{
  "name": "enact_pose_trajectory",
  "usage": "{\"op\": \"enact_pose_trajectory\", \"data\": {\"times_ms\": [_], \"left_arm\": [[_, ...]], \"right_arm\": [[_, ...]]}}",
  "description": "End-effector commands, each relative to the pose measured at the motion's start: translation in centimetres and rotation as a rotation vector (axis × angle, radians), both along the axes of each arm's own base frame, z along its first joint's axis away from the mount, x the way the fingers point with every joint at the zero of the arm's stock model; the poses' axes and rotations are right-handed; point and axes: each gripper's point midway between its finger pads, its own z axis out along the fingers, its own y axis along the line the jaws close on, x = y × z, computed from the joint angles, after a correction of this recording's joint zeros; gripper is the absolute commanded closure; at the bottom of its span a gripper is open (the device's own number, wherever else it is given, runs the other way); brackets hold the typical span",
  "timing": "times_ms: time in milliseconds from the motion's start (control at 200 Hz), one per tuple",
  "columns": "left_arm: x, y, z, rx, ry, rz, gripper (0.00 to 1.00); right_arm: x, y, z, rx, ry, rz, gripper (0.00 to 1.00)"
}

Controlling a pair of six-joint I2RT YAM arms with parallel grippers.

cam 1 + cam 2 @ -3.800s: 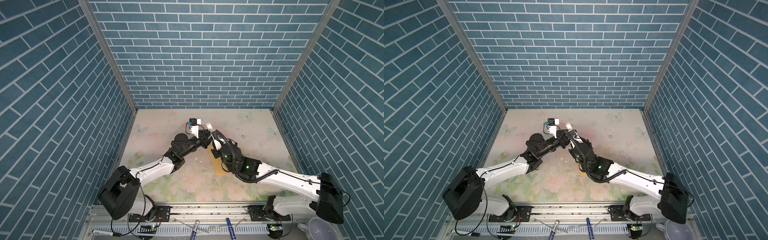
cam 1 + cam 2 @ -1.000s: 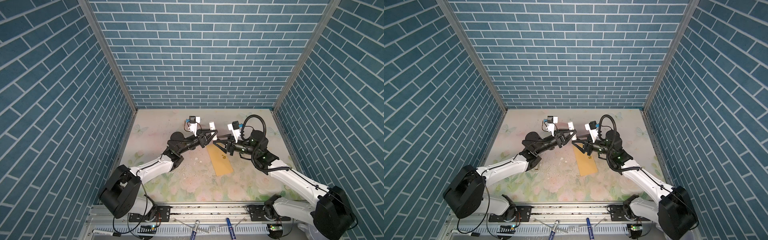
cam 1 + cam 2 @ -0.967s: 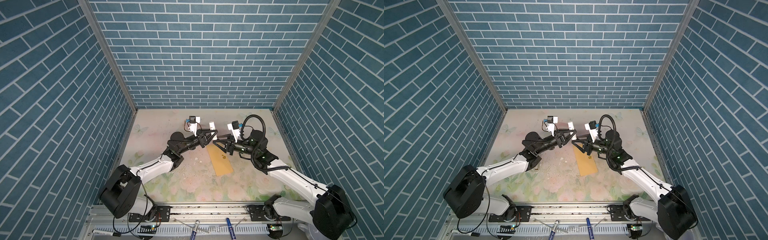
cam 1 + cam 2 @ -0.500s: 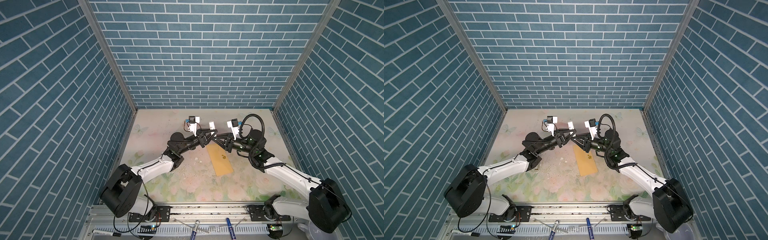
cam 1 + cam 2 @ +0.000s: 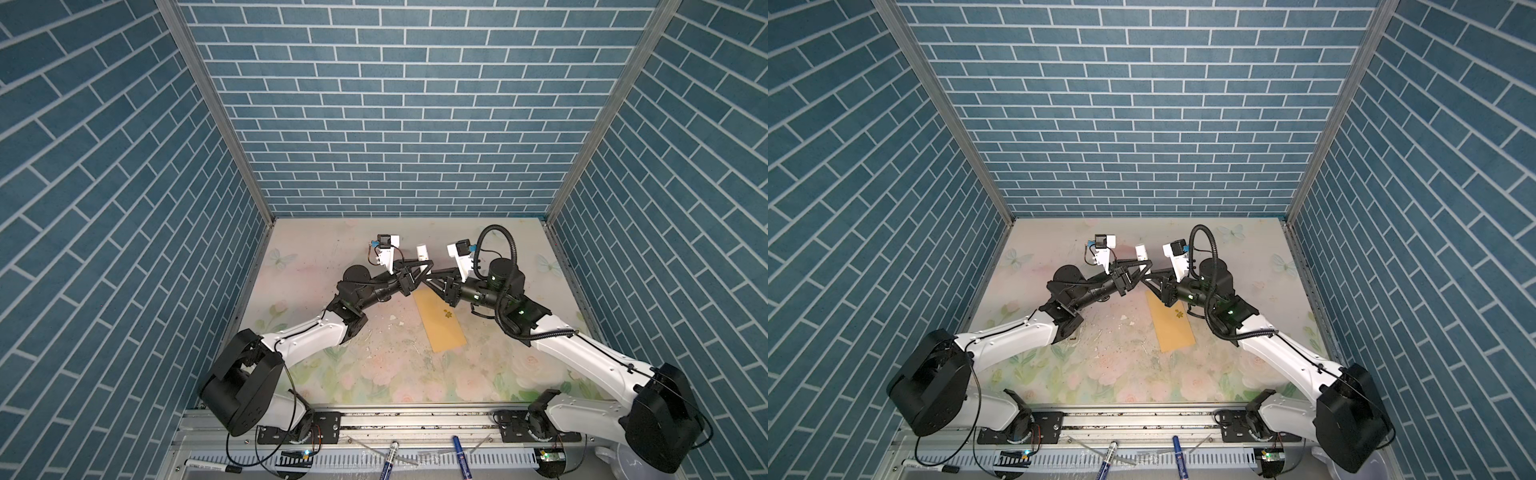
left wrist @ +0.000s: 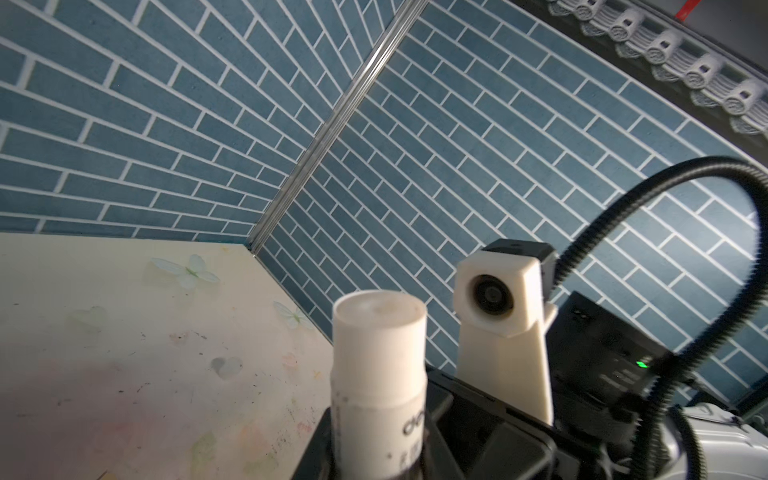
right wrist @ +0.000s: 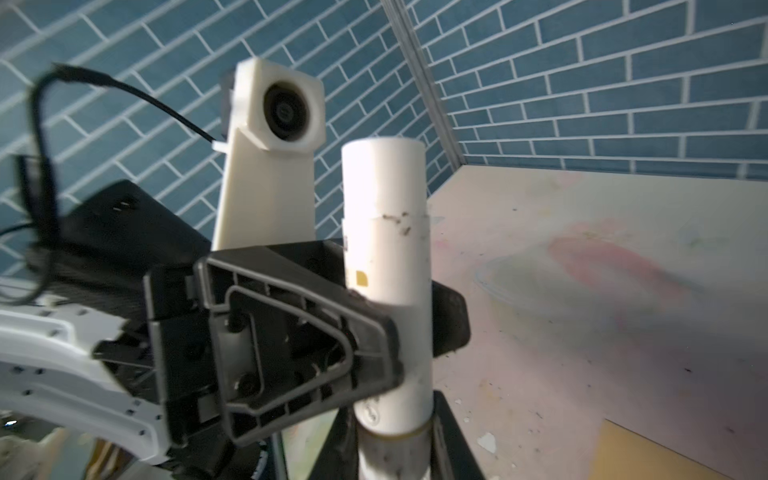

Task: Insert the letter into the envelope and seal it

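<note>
Closer in than a second ago, the right claw (image 5: 432, 277) pinches the base of the glue stick (image 5: 422, 252) that the left claw (image 5: 424, 266) clamps upright, likely to wind glue up for sealing the envelope (image 5: 440, 326) lying flat on the counter (image 5: 316, 257) below, its letter unseen.

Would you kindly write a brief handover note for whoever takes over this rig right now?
Left gripper: shut on the white glue stick, mid-body.
Right gripper: shut on its base; stick raised at the far end of the envelope.
The envelope: flat on the floral table, gold emblem up, flap hidden by grippers.
Letter: not in view, perhaps already inside.
Left to do: wind glue up, glue flap, seal.
</note>
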Motion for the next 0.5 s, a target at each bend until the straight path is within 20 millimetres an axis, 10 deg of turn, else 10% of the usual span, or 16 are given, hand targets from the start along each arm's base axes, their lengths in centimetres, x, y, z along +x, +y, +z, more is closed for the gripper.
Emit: {"op": "enact_pose_trajectory", "data": {"times_ms": [0, 495], "left_arm": [[-1.0, -0.7, -0.1, 0.082, -0.053, 0.006, 1.00], [-0.9, -0.8, -1.4, 0.160, -0.066, 0.050, 1.00]], "right_arm": [[2.5, -1.9, -0.9, -0.267, -0.123, -0.246, 1.00], [3.0, 0.0, -1.0, -0.443, -0.289, -0.419, 1.00]]}}
